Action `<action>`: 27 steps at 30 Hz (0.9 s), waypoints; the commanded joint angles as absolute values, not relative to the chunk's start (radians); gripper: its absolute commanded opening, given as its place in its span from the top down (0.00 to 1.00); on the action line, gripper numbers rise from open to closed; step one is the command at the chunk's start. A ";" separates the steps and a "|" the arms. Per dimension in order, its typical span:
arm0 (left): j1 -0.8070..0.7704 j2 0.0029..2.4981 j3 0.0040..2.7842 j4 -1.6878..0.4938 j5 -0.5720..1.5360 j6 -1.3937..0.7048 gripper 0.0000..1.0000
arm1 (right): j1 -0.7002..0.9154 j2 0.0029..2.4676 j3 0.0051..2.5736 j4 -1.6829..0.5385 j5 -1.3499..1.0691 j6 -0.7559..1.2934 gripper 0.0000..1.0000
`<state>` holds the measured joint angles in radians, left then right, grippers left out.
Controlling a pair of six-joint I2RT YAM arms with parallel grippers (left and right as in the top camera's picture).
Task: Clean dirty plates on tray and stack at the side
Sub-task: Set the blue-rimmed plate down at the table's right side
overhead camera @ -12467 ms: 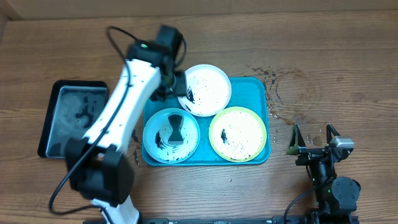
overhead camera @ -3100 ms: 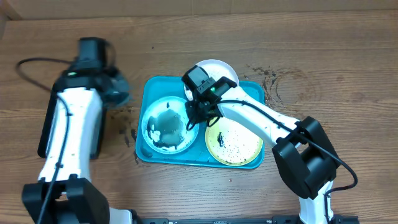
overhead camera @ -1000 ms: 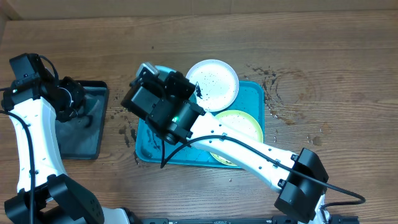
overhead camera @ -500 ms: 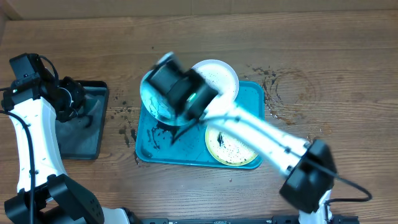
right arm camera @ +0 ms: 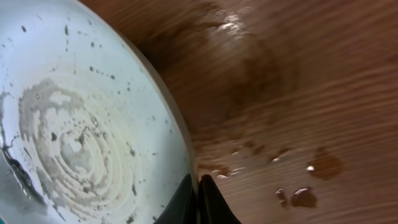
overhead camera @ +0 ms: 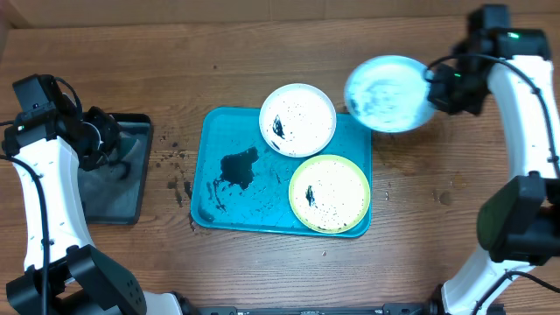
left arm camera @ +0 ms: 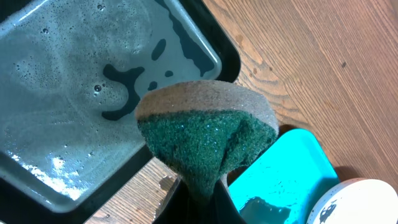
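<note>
- Your right gripper [overhead camera: 435, 87] is clamped on the rim of the light blue plate [overhead camera: 388, 94]. The plate hangs over the bare table [overhead camera: 455, 166] just past the far right corner of the tray [overhead camera: 262, 206], clear of it and not yet set down.
- Your left gripper [overhead camera: 103, 144] is closed on the sponge [left arm camera: 208, 134], held above the black tray [overhead camera: 96, 197] at the left, well apart from the plates.
- As I judge it, one plate of three is off the tray and looks wiped, and no stack exists at the side yet.
- The white plate [overhead camera: 297, 120] and the yellow-green plate [overhead camera: 330, 192] lie on the tray, close beside each other, both carrying black specks and smears. You have two plates left to scrub and all three to stack.
- A dark puddle [overhead camera: 236, 168] sits on the tray's open left half.
- The right wrist view gives you what the overhead blurs. The blue plate's inside shows pale swirled streaks and a few specks, so it may not be fully clean, and droplets [right arm camera: 298, 198] lie on the wood beneath.
- The left wrist view shows the sponge squeezed at its lower end, green face toward the camera, and soapy water in the black tray. The overhead shows neither clearly.
- Only the overhead shows you both arms and all three plates together.
</note>
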<state>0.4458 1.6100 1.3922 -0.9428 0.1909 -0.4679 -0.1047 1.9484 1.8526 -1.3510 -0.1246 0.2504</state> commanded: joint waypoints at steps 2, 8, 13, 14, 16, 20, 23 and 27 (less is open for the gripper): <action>0.445 1.599 1.403 -0.936 0.200 -0.449 0.96 | -0.205 1.914 1.741 -1.259 -0.067 0.292 0.96; 0.445 1.599 1.403 -0.934 0.200 -0.449 0.96 | -0.245 1.926 1.539 -1.027 -0.068 0.297 0.96; 0.445 1.599 1.403 -0.937 0.200 -0.449 0.96 | -0.242 1.933 1.460 -0.941 -0.068 0.311 0.93; 0.445 1.599 1.403 -0.936 0.200 -0.449 0.96 | -0.242 1.932 1.458 -0.938 -0.068 0.311 0.89; 0.445 1.599 1.403 -0.935 0.200 -0.449 0.96 | -0.241 1.932 1.459 -0.939 -0.077 0.310 0.79; 0.445 1.599 1.403 -0.934 0.200 -0.449 0.95 | -0.235 1.932 1.461 -0.929 -0.240 0.269 0.64; 0.445 1.599 1.403 -0.934 0.200 -0.449 0.96 | -0.204 1.932 1.462 -0.894 -0.459 0.200 0.53; 0.445 1.599 1.403 -0.934 0.204 -0.449 0.96 | -0.087 1.932 1.461 -0.822 -0.516 0.201 0.51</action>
<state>0.4458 1.6100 1.3922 -0.9390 0.1913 -0.4679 -0.1734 1.9469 1.4628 -0.8509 -0.3962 0.2298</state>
